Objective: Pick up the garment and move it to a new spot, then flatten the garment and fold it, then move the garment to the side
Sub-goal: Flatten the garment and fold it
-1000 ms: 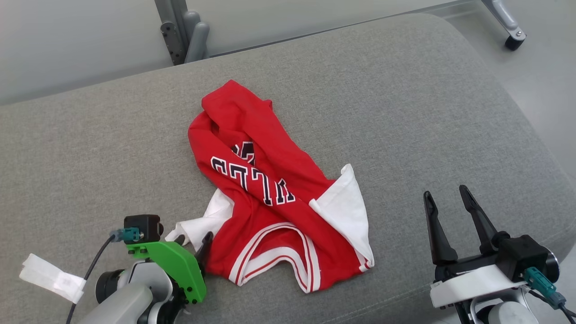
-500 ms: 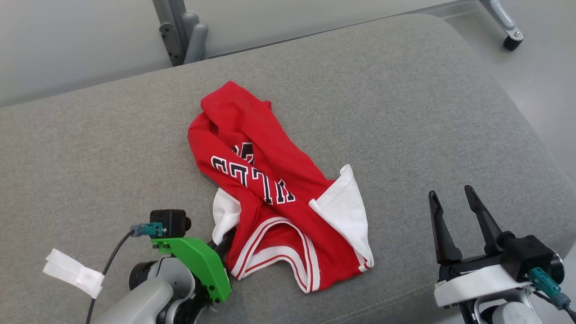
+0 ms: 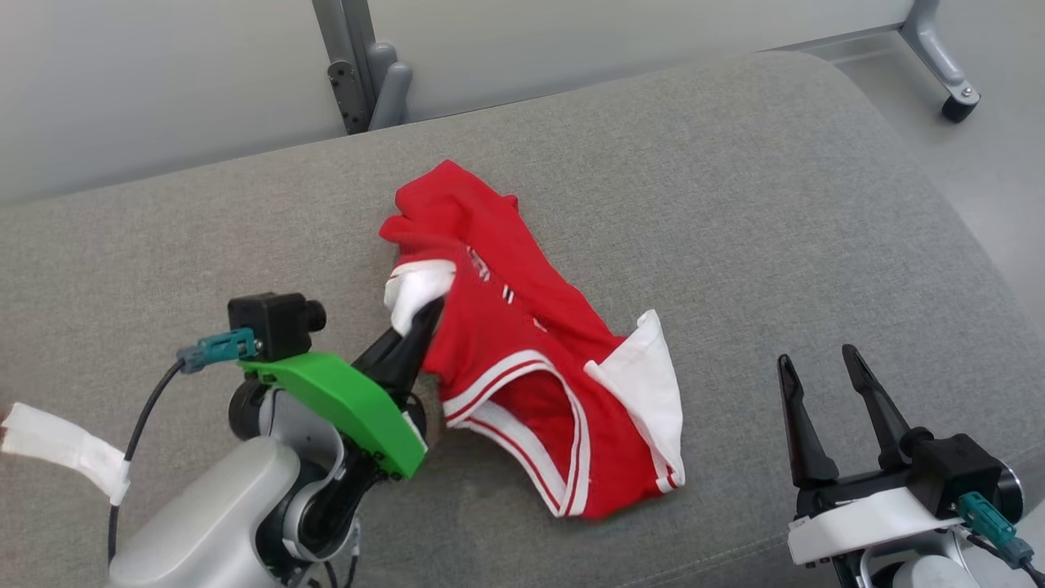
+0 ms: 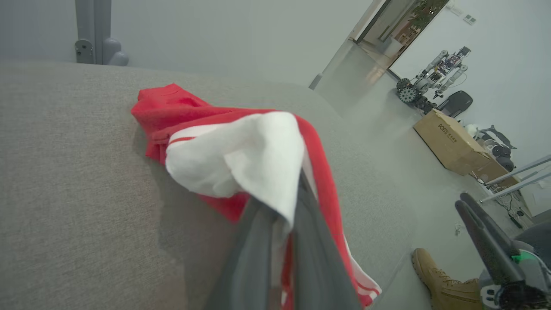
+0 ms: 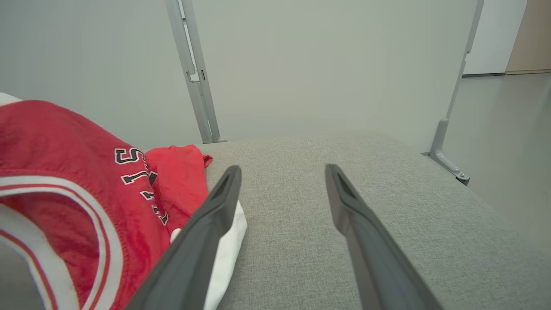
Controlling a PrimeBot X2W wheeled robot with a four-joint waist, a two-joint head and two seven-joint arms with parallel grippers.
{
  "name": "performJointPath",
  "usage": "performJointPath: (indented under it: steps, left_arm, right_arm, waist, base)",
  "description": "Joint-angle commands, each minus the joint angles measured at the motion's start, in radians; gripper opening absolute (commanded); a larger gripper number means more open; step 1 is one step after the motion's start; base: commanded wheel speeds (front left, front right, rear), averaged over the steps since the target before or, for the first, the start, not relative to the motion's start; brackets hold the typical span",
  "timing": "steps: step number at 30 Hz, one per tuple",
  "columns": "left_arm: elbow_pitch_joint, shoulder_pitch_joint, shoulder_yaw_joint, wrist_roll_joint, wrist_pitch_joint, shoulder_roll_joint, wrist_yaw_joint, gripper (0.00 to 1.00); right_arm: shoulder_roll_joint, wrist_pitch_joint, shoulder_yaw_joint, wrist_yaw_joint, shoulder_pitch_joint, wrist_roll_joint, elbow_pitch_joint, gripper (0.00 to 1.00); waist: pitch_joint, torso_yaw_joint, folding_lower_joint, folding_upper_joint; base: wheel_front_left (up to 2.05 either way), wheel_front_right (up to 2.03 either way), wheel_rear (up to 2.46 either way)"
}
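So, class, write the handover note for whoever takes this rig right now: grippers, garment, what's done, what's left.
Left gripper: jaws shut on the red garment at a white fold, raised off the grey cushion.
Right gripper: open, empty, beside the garment.
Garment: mostly lying crumpled on the cushion.
Done: grasp made.
Left: move it, flatten, fold, set aside.

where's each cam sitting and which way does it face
Head view: on the head, looking down at the grey cushion; shows left hand shut on the red garment, right hand open.
Left wrist view: on the left wrist, looking along its closed fingers over the pinched garment.
Right wrist view: on the right wrist, looking along its spread fingers across the cushion toward the grey wall.
Shared: all three show the garment and cushion.
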Motion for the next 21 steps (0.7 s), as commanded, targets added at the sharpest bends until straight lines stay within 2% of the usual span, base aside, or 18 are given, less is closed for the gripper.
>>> performJointPath:
  steps: [1, 4, 6, 9, 15, 21]
  left_arm:
    - [-0.009, -0.014, 0.001, 0.006, 0.002, -0.007, 0.001, 0.00]
    - [-0.052, -0.046, 0.004, -0.018, 0.020, -0.049, 0.000, 0.00]
    - [-0.048, -0.086, -0.008, 0.003, 0.031, -0.078, 0.011, 0.00]
    - [-0.017, -0.140, -0.030, 0.012, 0.046, -0.157, 0.016, 0.00]
    - [0.145, -0.261, -0.033, 0.048, 0.025, -0.267, 0.012, 0.00]
    - [0.313, -0.369, 0.022, 0.069, -0.059, -0.349, 0.002, 0.00]
  right_arm:
    - [-0.001, -0.001, -0.001, 0.000, 0.005, -0.003, 0.000, 1.00]
    - [0.000, -0.001, 0.004, 0.000, 0.003, -0.001, 0.004, 1.00]
    - [0.000, -0.001, 0.011, 0.000, -0.004, 0.003, 0.007, 1.00]
    - [0.001, -0.001, 0.022, 0.000, -0.017, 0.011, 0.009, 1.00]
    - [0.006, -0.001, 0.036, 0.000, -0.030, 0.019, 0.018, 1.00]
    - [0.008, -0.001, 0.036, 0.000, -0.023, 0.024, 0.024, 1.00]
  waist:
    - [-0.002, 0.002, 0.0000, 0.0000]
    - [-0.007, 0.001, 0.0000, 0.0000]
    - [-0.008, -0.006, 0.0000, 0.0000]
    - [-0.007, -0.026, 0.0000, 0.0000]
    - [0.000, -0.097, 0.0000, 0.0000]
    - [-0.002, -0.166, 0.0000, 0.0000]
  base:
    - [0.00, 0.00, 0.00]
    - [0.00, 0.00, 0.00]
    - [0.00, 0.00, 0.00]
    - [0.00, 0.00, 0.00]
    - [0.00, 0.00, 0.00]
    - [0.00, 0.00, 0.00]
